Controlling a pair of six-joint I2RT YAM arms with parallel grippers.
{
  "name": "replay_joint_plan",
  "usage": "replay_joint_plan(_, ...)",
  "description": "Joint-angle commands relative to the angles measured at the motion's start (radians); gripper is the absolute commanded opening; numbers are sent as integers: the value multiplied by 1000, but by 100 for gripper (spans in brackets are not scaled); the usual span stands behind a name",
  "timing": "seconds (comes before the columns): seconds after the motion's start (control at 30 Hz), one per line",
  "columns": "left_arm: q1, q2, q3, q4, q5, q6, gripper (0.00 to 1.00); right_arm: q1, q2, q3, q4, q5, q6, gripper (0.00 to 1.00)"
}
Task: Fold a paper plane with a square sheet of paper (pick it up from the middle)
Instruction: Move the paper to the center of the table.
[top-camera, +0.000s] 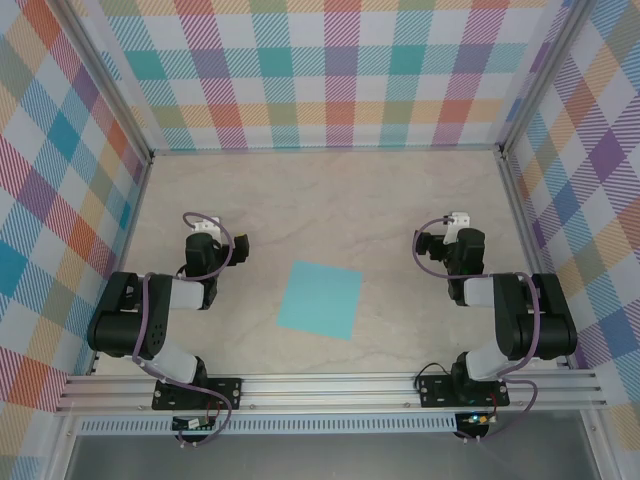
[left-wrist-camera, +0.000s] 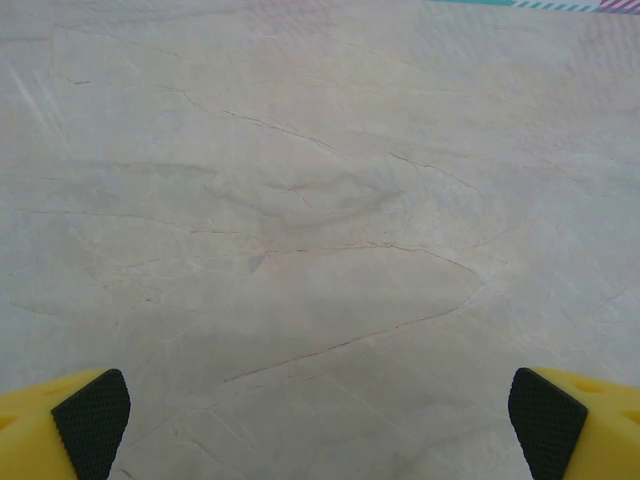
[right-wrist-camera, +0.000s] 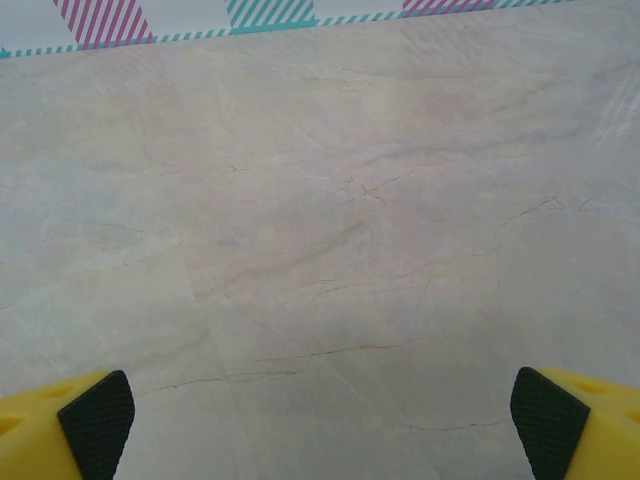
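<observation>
- The left arm (top-camera: 150, 325) and right arm (top-camera: 520, 320) are bolted at the near edge of a pale marbled table (top-camera: 330, 190)
- Between them the square sheet of paper (top-camera: 320, 299) lies flat; turquoise, unfolded, nothing touching it
- The left gripper (top-camera: 205, 225) and right gripper (top-camera: 455, 222) hang either side, well apart from it; both released, yellow fingers (left-wrist-camera: 90, 425) spread wide, holding nothing
- Beyond, checked pastel walls (top-camera: 340, 70)

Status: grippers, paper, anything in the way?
Left gripper open, empty. Right gripper open, empty. Square sheet of paper flat on table, unfolded, untouched. Nothing on it.
</observation>
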Motion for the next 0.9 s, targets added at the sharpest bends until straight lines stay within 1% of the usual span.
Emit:
replay_joint_plan(0.0, 7, 5, 19, 12, 11, 13, 100, -5, 1, 18, 12, -17, -20, 100)
replay_joint_plan(0.7, 7, 5, 17, 15, 10, 13, 100, -6, -1, 23, 8, -16, -19, 100)
replay_joint_plan(0.77, 7, -7, 14, 10, 3, 12, 100, -7, -23, 42, -46, -3, -11, 100)
replay_joint_plan(0.87, 7, -46, 23, -36, -14, 3, 100, -5, -99, 78, -187, 77, 19, 100)
